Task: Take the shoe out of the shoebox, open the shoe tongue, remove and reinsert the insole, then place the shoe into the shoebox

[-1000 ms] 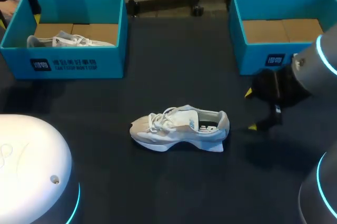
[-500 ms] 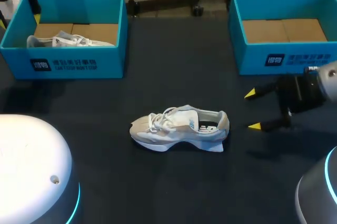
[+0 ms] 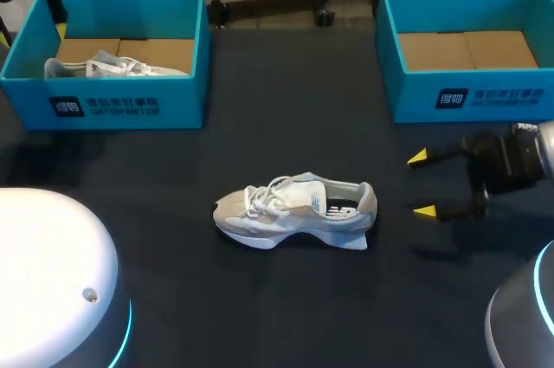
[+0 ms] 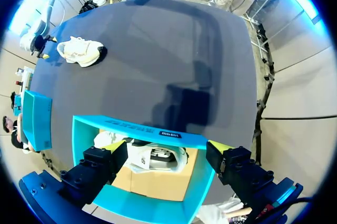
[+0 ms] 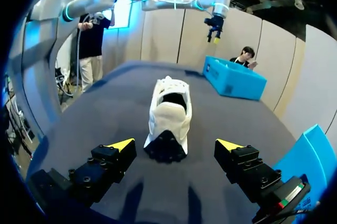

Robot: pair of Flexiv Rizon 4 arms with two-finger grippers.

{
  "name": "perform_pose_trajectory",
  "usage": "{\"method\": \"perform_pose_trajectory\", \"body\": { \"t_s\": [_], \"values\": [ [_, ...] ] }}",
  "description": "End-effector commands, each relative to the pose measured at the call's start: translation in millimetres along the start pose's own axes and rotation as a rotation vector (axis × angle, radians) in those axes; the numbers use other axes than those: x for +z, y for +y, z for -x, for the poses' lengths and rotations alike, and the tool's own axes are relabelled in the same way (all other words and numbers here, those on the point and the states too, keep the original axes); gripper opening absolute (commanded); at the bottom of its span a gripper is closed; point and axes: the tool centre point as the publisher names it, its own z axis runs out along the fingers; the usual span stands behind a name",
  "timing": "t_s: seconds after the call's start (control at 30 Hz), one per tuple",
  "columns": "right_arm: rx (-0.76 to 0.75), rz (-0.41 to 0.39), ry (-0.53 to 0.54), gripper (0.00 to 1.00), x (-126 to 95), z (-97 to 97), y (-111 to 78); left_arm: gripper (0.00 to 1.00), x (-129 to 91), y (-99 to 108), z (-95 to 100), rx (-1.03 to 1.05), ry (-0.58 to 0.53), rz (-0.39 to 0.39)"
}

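Right tool (image 3: 422, 184) is spread wide with nothing between its yellow tips, low over the table (image 3: 286, 108) and aimed square at the heel of the shoe (image 3: 294, 210), which lies just ahead of it on its sole, between the two blue boxes. It looks light: a soft mesh upper that will cave under a squeeze, loose laces and a floppy tongue, but a firmer foam sole and a padded heel collar. I'd judge the heel the place to pinch, one finger on each side. The shoe's long axis runs across the table and in line with the tool, toe to my left and heel facing the fingers. Further out, the right shoebox (image 3: 467, 100) shows only its cardboard floor. Left tool (image 4: 164, 147) hangs wide open above the left shoebox (image 3: 112, 104), where a second shoe (image 3: 112, 65) lies.
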Motion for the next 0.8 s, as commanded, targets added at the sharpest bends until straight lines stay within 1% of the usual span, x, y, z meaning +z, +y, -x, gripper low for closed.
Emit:
{"method": "perform_pose_trajectory", "body": {
  "t_s": [0.03,0.27,0.3,0.4,0.8],
  "values": [
    [0.011,-0.01,-0.026,1.0,3.0,1.6,-8.5,1.0,0.0,-1.4,-0.5,0.0,0.002,0.004],
    [0.038,-0.007,-0.039,1.0,7.9,-0.4,-30.9,1.0,0.0,-1.4,-0.5,0.0,0.002,0.004],
    [0.045,-0.007,-0.043,1.0,10.0,-1.6,-36.4,1.0,0.0,-1.4,-0.5,0.0,0.002,0.004],
    [0.064,-0.002,-0.071,1.0,11.7,-5.3,-43.4,1.0,0.0,-1.4,-0.5,0.0,0.002,0.004],
    [0.064,-0.002,-0.071,1.0,11.7,-5.3,-43.4,1.0,0.0,-1.4,-0.5,0.0,0.002,0.004]
  ]
}}
